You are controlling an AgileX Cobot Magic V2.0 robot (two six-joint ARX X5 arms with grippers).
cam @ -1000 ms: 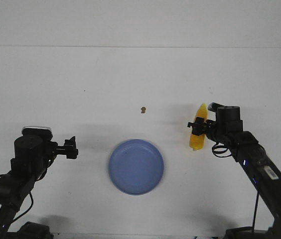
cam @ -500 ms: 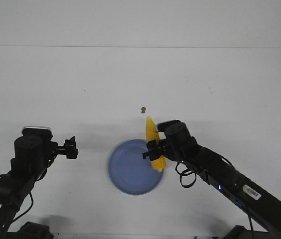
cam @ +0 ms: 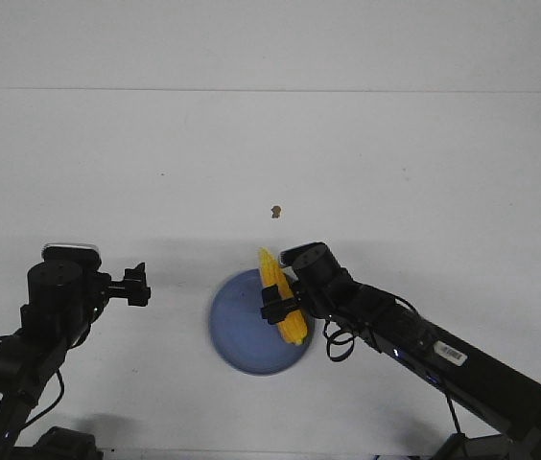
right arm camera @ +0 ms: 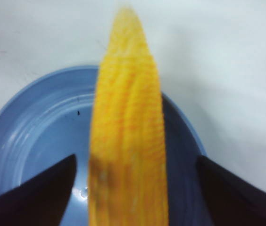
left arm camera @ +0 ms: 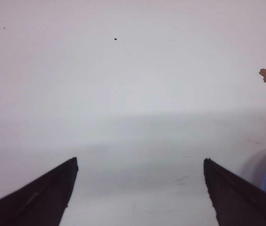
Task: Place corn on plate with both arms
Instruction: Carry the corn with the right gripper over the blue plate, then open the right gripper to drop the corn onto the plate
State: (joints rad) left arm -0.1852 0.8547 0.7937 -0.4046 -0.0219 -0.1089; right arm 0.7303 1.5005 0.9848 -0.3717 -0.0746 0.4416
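Corn (cam: 281, 297) over plate (cam: 242, 335), tip pointing away from robot; right end effector (cam: 280, 309) open around it; left end effector (cam: 137, 285) agape, holding nothing.

- The counter (cam: 107, 153) is plain white and matte, filling nearly the whole front view; a faint straight seam (cam: 270, 91) crosses it from side to side along its far part.
- A small brown crumb (cam: 275, 211) lies on the counter, roughly at its middle and well on the near side of the seam. In the left wrist view the same crumb (left arm camera: 265, 75) shows as an irregular, ragged tan fleck.
- A tiny dark speck (cam: 163, 174) sits on the counter to the left of the brown crumb and slightly farther away, well apart from it; the left wrist view shows it (left arm camera: 116, 39) as a black dot.
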